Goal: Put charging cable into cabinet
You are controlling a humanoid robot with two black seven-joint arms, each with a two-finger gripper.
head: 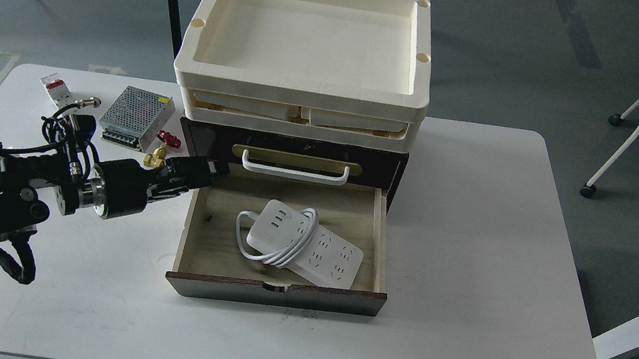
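- Far left of the table (pixel 475 241): white-and-red breaker (pixel 56 89) and silver mesh power supply box (pixel 134 117) are seen side by side.
- Left gripper (pixel 213 169) is held over the far-left corner of the open drawer (pixel 204 232); finger state cannot be told, too dark.
- Charging cable (pixel 303 243) is lying inside the drawer, cord looped around it.
- Cabinet (pixel 291 156) is topped by stacked cream trays (pixel 308 45).
- Right gripper is out of view.

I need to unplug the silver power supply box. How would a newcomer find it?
On the white table, look left of the dark cabinet. The power supply box lies behind my left gripper: the only perforated silver metal case, beside a white-and-red breaker.
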